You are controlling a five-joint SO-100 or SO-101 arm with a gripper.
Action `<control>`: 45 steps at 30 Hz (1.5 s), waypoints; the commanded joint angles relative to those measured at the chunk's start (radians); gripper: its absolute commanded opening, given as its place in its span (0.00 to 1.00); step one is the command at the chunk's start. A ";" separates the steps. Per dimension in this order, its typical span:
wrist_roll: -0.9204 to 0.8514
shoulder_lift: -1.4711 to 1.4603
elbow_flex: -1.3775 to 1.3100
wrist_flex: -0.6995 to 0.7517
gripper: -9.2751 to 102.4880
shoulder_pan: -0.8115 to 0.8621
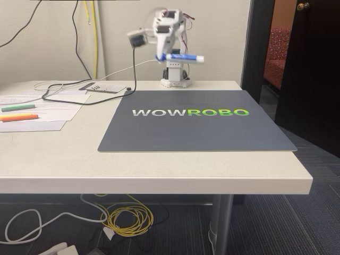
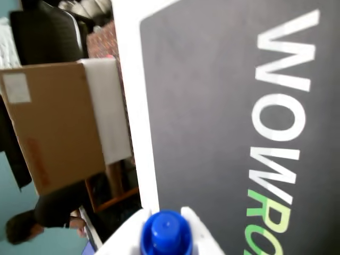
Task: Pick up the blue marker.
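The blue marker (image 1: 185, 57) hangs level in the air at the back of the table, above the far edge of the grey mat (image 1: 196, 127). My gripper (image 1: 161, 56) is shut on its left end, and the white end points right. In the wrist view the marker's blue cap (image 2: 166, 234) faces the camera end-on at the bottom edge, held between the white fingers (image 2: 204, 236) of my gripper (image 2: 166, 241). The mat's WOWROBO lettering (image 2: 279, 101) lies far below it.
A green marker (image 1: 17, 107) and an orange marker (image 1: 18, 117) lie on papers (image 1: 50, 109) at the table's left. Black cables (image 1: 85, 98) run across the back left. The arm's base (image 1: 176, 81) stands at the back centre. A cardboard box (image 2: 50, 125) sits beyond the table edge.
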 commanded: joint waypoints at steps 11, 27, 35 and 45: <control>0.012 0.021 0.003 -0.043 0.09 -0.074; 0.012 0.021 -0.003 -0.038 0.09 -0.061; 0.009 0.023 -0.005 -0.035 0.09 -0.058; 0.012 0.017 -0.008 -0.044 0.09 -0.058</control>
